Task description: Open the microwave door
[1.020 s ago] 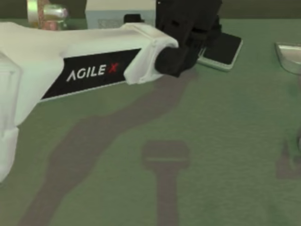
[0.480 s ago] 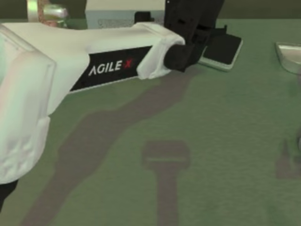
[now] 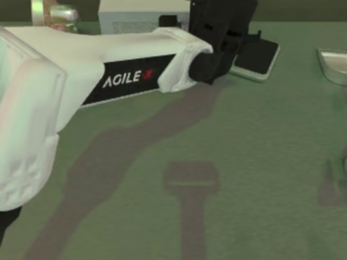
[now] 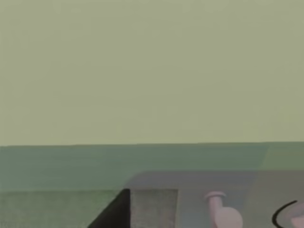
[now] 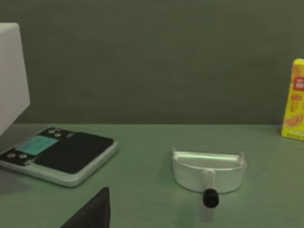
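At the table's far edge, left gripper (image 3: pixel 217 27) meets the microwave (image 3: pixel 142 15); fingers' opening cannot be told.

The left arm (image 3: pixel 108 76) stretches from the lower left of the top view toward the upper middle, white forearm ending in a black wrist. Its left gripper (image 3: pixel 219 24) sits at the upper edge, fingers apparently hidden. The right arm is out of sight.
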`<state>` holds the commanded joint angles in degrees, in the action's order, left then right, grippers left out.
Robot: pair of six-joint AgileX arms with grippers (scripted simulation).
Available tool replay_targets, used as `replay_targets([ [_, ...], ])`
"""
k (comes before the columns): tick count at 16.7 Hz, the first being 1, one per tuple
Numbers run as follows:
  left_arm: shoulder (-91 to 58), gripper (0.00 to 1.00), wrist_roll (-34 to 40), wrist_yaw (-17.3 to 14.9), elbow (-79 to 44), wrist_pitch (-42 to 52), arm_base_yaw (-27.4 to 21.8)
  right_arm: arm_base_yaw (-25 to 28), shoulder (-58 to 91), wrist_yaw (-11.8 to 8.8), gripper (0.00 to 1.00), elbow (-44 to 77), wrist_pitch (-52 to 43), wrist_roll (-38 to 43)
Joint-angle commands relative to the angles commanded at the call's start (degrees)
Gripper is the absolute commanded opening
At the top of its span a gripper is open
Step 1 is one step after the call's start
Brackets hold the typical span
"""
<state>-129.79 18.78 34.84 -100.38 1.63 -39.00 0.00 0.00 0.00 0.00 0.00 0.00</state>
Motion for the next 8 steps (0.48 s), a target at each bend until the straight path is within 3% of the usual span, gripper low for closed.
replay_targets([
  [6,0.0,0.02,0.0,0.0,0.0,0.0,0.0,0.0,0.0,0.0,1.0,0.0,0.0,0.0],
  [8,0.0,0.0,0.0,0.0,0.0,0.0,0.0,0.0,0.0,0.0,1.0,0.0,0.0,0.0],
])
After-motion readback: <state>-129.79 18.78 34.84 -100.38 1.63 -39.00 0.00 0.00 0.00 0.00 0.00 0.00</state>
